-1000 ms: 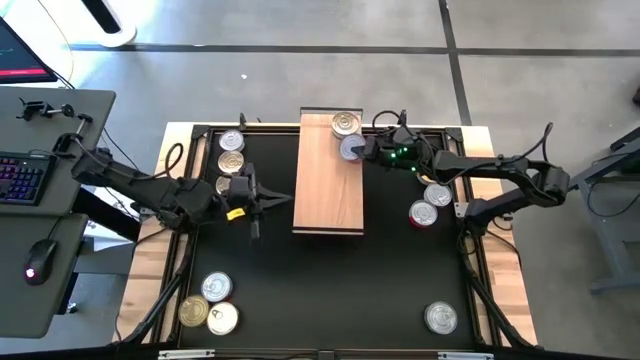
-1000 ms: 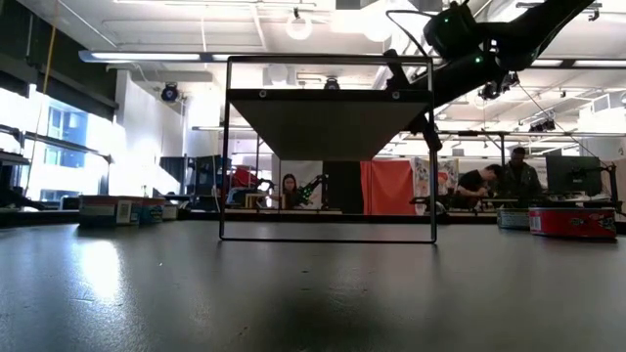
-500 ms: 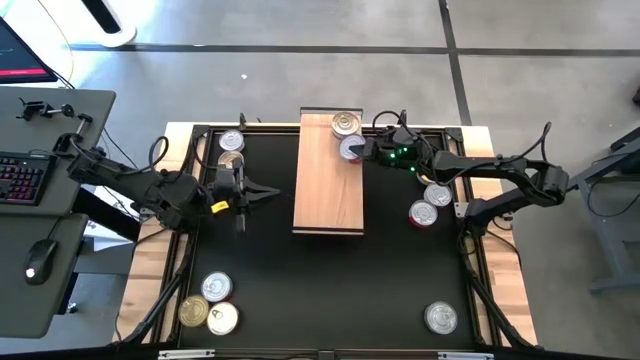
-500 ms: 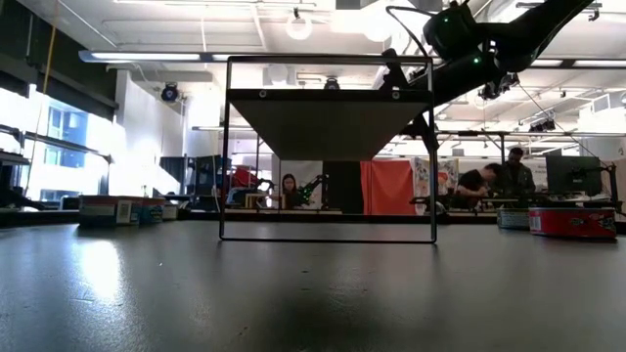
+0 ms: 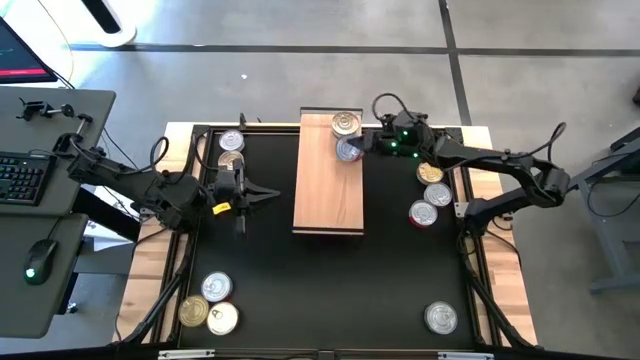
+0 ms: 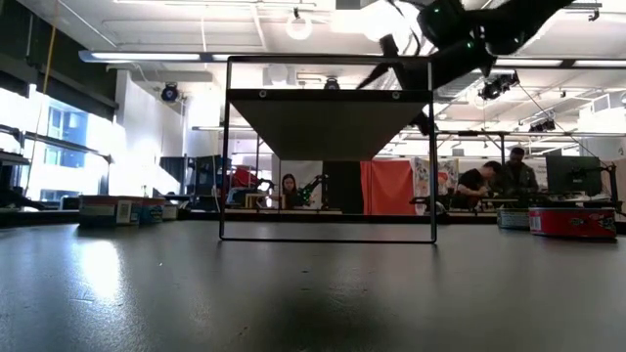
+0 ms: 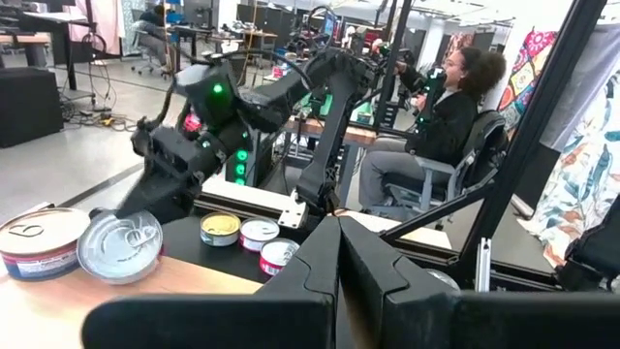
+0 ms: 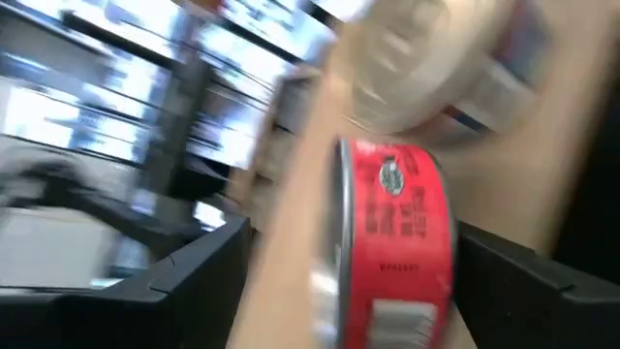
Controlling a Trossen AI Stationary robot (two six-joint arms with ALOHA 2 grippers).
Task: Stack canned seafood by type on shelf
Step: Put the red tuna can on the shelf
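Shelf (image 5: pixel 328 190) w/ one gold-lid tin (image 5: pixel 345 123) at far end, right hand (image 5: pixel 356 149) open around red-label tin (image 5: pixel 347 150) beside it, left hand (image 5: pixel 262 194) pressed together.

The shelf (image 5: pixel 329 178) is light brown wood with thin grain lines, and the table (image 5: pixel 330 285) under it is black. The tin (image 8: pixel 392 237) at the right gripper (image 5: pixel 360 148) has a red side with small white writing and a silver lid. At three o'clock of the shelf, one tin (image 5: pixel 432 173) has a gold lid.
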